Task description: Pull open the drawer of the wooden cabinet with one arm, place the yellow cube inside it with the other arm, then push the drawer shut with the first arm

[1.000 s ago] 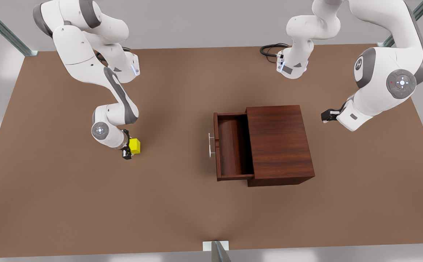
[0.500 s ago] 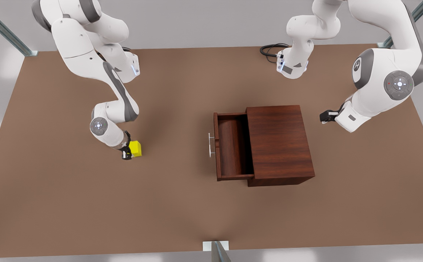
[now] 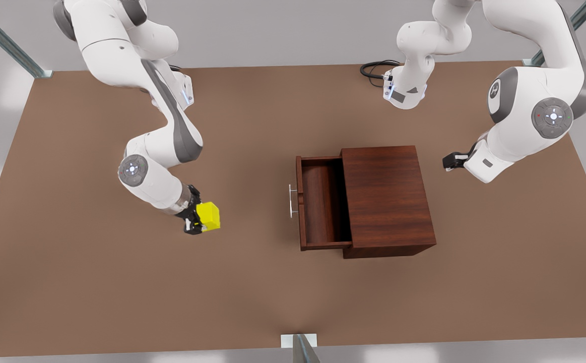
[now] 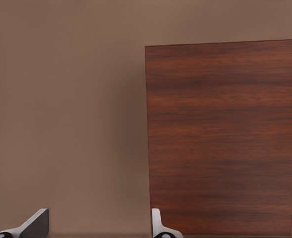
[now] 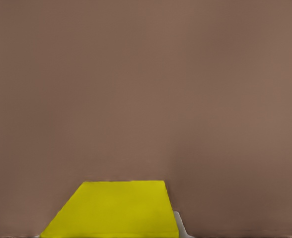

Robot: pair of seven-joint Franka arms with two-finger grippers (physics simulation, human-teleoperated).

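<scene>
The yellow cube [image 3: 208,216] hangs just above the table at the front view's left, with my right gripper [image 3: 195,220] shut on it. In the right wrist view the cube [image 5: 111,210] sits between the fingers over bare table. The wooden cabinet [image 3: 386,199] stands in the middle. Its drawer [image 3: 320,201] is pulled out toward the cube, the inside bare, with the silver handle [image 3: 291,200] on its front. My left gripper [image 3: 451,161] waits behind the cabinet at the front view's right. It is open [image 4: 97,229] and looks across the cabinet top [image 4: 220,139].
The brown table [image 3: 272,292] stretches wide around the cabinet. A black cable [image 3: 373,68] lies coiled at the far edge. A metal post [image 3: 300,345] rises at the near edge. Open table lies between the cube and the drawer.
My right gripper has carried the yellow cube toward the front view's right, closer to the drawer. The left arm has barely moved. The drawer stays open.
</scene>
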